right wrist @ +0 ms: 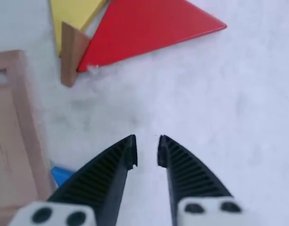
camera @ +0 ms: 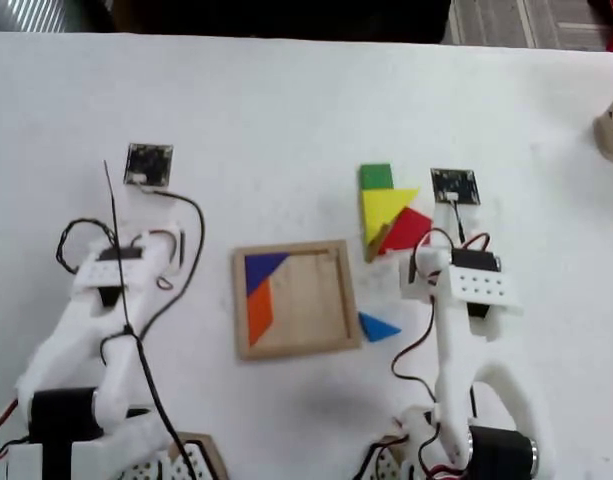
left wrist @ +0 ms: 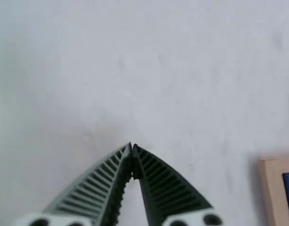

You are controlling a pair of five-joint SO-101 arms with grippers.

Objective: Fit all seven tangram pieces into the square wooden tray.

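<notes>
Red triangle (right wrist: pixel 149 28) lies apart from the right fingers (right wrist: pixel 111 174), parted and empty; left fingers (left wrist: pixel 106 183) clenched.

White table (camera: pixel 286 120) bears the tray (camera: pixel 286 249) and loose coloured pieces (camera: pixel 384 205).

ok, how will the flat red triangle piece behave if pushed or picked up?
The flat red triangle piece looks thin and rigid: probably slides, won't roll or tip. Lying flush on the white table, it likely offers the right pincer little edge. Pushing may shove the small brown piece beside it.
</notes>
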